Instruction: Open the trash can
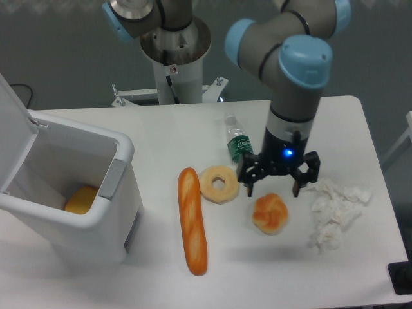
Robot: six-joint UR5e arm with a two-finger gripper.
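- White plastic makes up the large boxy trash can (pixel 96 212) with rounded corners, standing at the table's nine o'clock edge; its flat lid (pixel 11 135) is swung up and back, leaving the inside in view.
- A grey push-button tab (pixel 111 179) sits on the bin's rim, on the side facing three o'clock.
- Inside the bin lies a rounded yellow-orange item (pixel 82 199), only partly seen.
- The black two-finger gripper (pixel 279 190), with a blue light glowing on its body, hangs over the middle of the white table (pixel 335 129), well apart from the bin. Its fingers are spread wide and hold nothing.
- Just below it, toward six o'clock, rests a knotted orange bread roll (pixel 270 214).
- At the gripper's nine o'clock lies a pale ring-shaped doughnut (pixel 219 183), and beyond that a long golden baguette (pixel 192 221) running from twelve to six o'clock.
- A small clear plastic bottle (pixel 238 143) with a green label lies toward eleven o'clock of the gripper, partly hidden by the arm.
- Crumpled white tissue (pixel 335 209) lies at the gripper's four o'clock.
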